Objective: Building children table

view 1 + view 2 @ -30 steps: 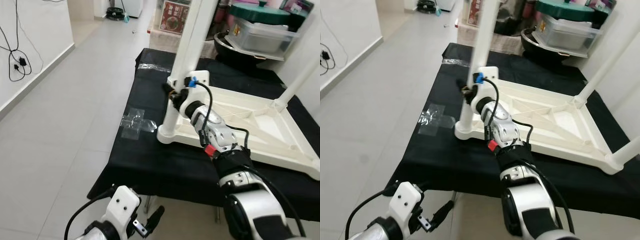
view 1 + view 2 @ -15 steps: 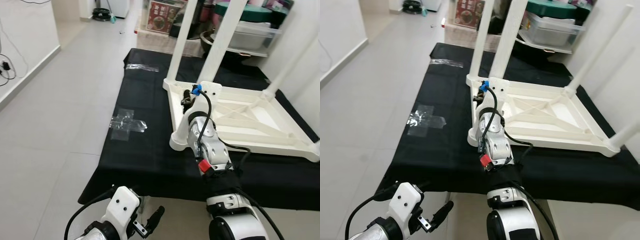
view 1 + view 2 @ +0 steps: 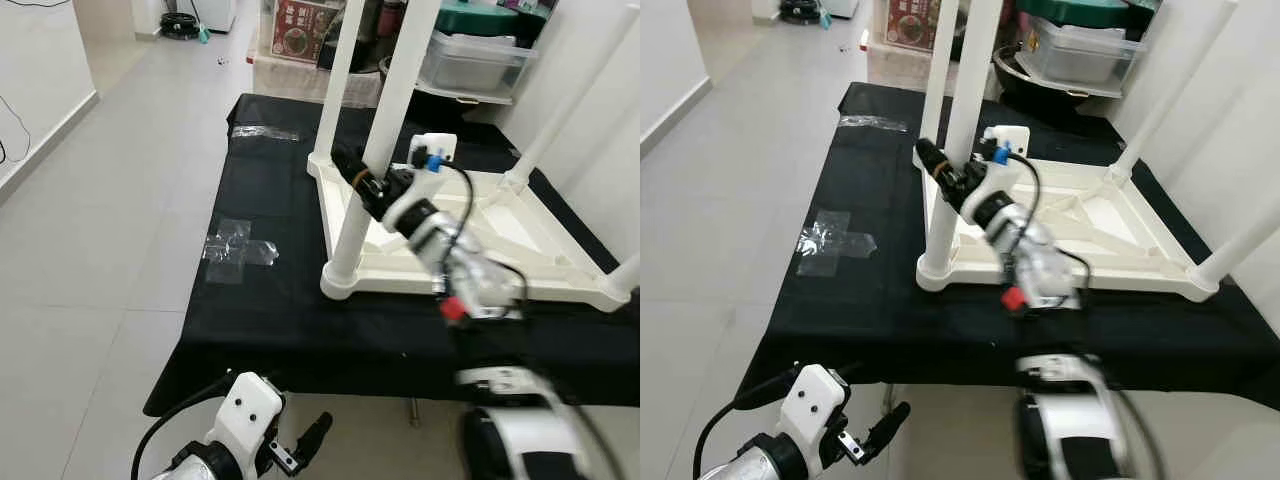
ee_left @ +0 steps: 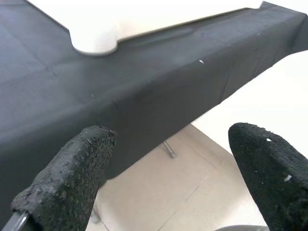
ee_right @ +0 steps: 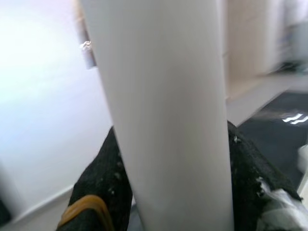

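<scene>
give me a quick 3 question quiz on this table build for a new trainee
1. True or false: the right gripper is shut on a white table leg of the upturned white table.
2. Multiple choice: where is the left gripper? A) on the table frame B) low, beside the edge of the black cloth, jaws open C) holding the clear tape
3. Fill in: the upturned table rests on a ____ cloth.

Key: 1 true; 2 B; 3 black
</scene>
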You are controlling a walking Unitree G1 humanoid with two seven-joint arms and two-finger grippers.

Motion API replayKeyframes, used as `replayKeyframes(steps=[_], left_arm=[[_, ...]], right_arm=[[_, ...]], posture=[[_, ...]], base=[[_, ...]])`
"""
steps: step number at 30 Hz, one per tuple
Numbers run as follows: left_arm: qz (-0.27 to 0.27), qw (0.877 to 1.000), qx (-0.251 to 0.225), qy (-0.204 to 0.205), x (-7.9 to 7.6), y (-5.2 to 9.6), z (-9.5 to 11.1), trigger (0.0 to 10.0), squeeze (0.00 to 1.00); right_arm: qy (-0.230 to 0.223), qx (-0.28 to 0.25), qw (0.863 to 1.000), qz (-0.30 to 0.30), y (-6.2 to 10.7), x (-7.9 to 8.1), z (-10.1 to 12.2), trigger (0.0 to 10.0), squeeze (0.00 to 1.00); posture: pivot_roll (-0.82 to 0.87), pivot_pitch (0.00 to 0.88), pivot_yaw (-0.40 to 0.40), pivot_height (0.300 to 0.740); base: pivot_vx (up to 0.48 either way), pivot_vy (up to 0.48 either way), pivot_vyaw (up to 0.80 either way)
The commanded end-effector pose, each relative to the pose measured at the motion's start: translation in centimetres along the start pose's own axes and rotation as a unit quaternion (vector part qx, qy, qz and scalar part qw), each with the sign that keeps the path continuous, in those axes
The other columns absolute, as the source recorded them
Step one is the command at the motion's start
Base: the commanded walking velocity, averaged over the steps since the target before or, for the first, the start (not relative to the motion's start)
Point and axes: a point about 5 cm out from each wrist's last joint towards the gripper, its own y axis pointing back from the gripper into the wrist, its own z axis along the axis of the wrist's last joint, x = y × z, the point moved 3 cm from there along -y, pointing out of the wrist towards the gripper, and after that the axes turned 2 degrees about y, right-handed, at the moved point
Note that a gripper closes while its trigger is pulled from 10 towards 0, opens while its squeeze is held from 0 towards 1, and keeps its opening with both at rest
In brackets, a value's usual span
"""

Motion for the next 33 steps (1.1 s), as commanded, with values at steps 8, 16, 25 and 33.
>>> replayKeyframes(steps=[8,16,25,33], left_arm=[[-0.004,1.0,0.01,0.006,-0.2,0.0,-0.5,10.0,0.0],[-0.004,1.0,0.01,0.007,-0.2,0.0,-0.5,10.0,0.0],[-0.005,1.0,0.01,0.009,-0.2,0.0,-0.5,10.0,0.0],[-0.005,1.0,0.01,0.007,-0.2,0.0,-0.5,10.0,0.0]], right_arm=[[-0.006,0.13,0.974,0.184,-0.2,3.9,-5.1,0.0,0.0],[0.083,0.093,0.981,-0.152,-3.2,-2.2,-3.5,0.0,0.0],[0.109,0.087,0.917,-0.373,-1.7,-4.2,-3.3,0.0,0.0],[0.055,0.008,0.935,-0.351,-4.1,-0.9,-3.3,10.0,1.0]], posture=[[0.13,0.076,-0.167,0.74],[0.12,0.077,-0.17,0.74],[0.12,0.076,-0.167,0.74],[0.12,0.073,-0.167,0.74]], base=[[0.0,0.0,0.0],[0.0,0.0,0.0],[0.0,0.0,0.0],[0.0,0.0,0.0]])
